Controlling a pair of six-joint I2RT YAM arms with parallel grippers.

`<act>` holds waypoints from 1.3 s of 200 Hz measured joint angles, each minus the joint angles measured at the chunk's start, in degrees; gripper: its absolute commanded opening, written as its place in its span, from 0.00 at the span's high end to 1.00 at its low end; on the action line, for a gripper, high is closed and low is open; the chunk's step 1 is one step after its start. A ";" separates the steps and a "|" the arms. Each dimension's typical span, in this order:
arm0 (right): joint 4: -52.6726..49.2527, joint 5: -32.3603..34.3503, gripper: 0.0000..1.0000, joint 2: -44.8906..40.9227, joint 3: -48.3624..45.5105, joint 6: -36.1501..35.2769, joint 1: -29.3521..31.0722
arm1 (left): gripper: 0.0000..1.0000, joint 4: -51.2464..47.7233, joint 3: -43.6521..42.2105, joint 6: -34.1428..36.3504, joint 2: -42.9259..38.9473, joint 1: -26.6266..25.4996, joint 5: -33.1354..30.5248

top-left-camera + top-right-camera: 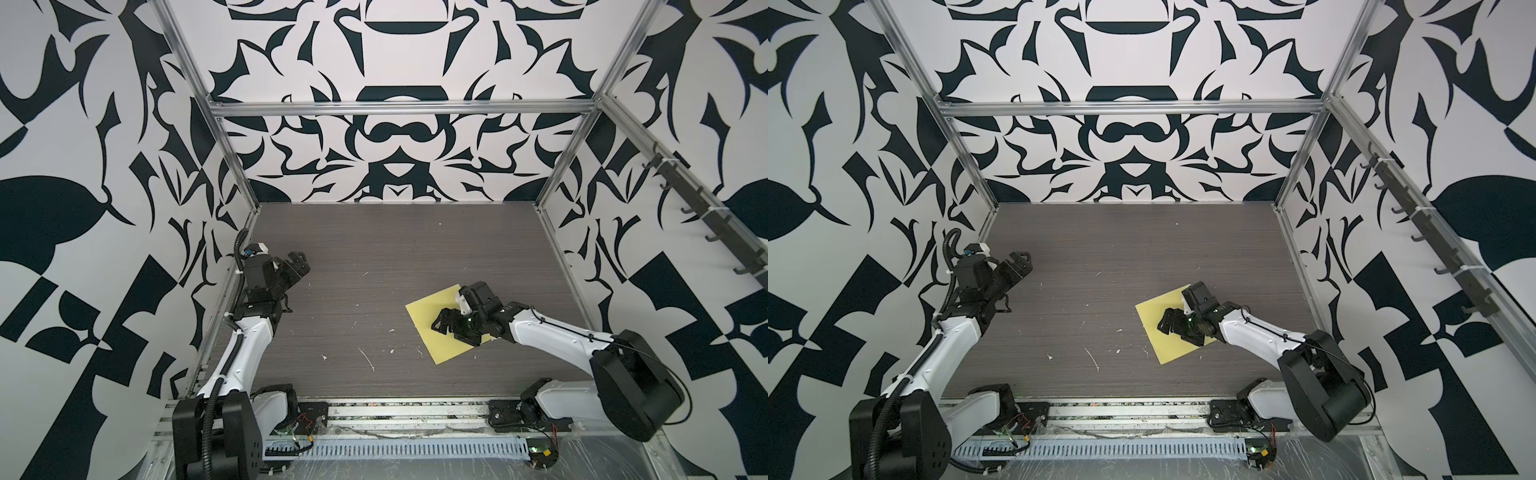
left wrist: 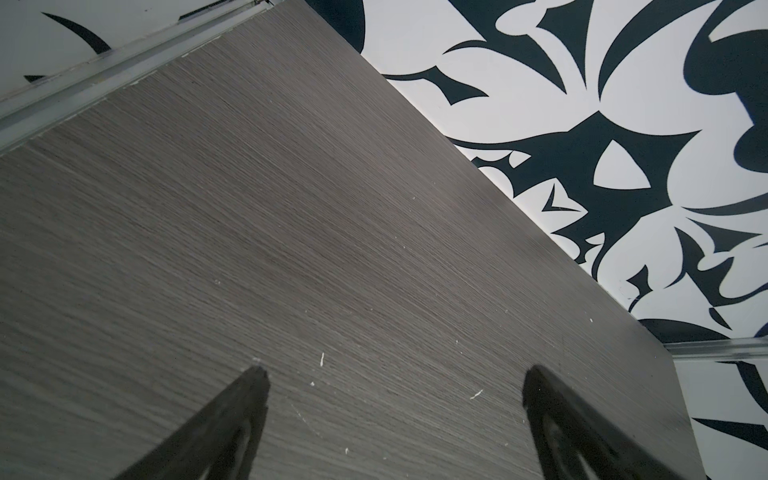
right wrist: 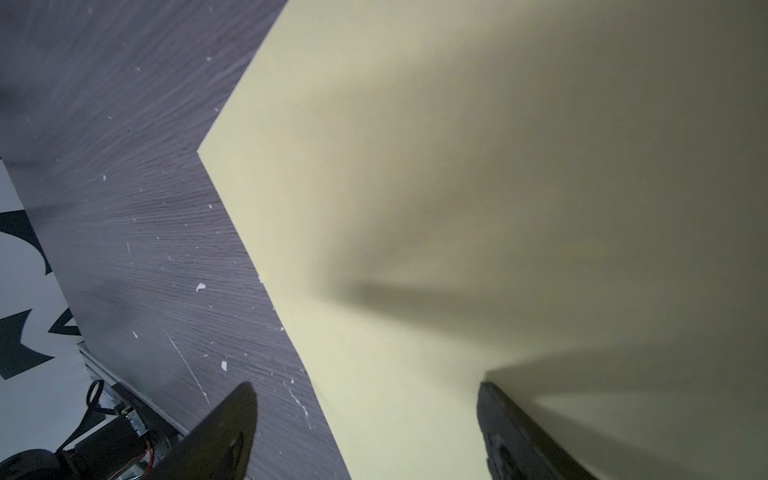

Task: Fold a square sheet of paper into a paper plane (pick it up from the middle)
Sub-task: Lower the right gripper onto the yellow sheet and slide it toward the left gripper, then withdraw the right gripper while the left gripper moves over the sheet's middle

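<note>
The square sheet of paper lies flat and unfolded on the dark wood-grain table, right of centre, plain yellow. No paper plane is in view. My right gripper hangs low over the sheet's near-left part, and its arm covers the sheet's right side. In the right wrist view it is open and straddles the sheet's edge, one finger over bare table, the other close over the paper. My left gripper is open and empty above bare table at the far left.
Small white flecks dot the table between the arms. Aluminium frame posts and patterned walls close in the left, back and right sides. A metal rail with both arm bases runs along the front edge.
</note>
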 measured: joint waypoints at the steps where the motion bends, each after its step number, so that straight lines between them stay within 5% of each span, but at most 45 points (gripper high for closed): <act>1: 0.07 -0.02 0.13 0.04 0.00 0.07 0.02 | 0.01 0.00 0.00 -0.02 0.00 0.00 0.02; 62: 8.09 -1.42 0.13 4.33 0.79 3.30 1.90 | 0.00 -0.02 0.00 -1.18 1.05 -0.02 1.51; 182: 30.93 -4.92 0.24 35.19 25.09 14.38 11.39 | 0.00 -4.15 2.58 -5.44 7.02 -5.84 6.23; 221: 26.10 -2.78 0.19 31.89 25.27 12.26 10.51 | 0.01 -8.39 7.87 -7.82 10.62 -12.98 4.68; 242: 19.74 2.97 0.01 22.88 23.96 7.17 8.74 | 0.01 -11.15 10.69 -9.40 14.16 -17.49 3.13; 260: 15.06 10.73 0.00 13.29 22.03 2.95 7.56 | 0.01 -14.01 13.35 -10.64 17.84 -22.29 1.14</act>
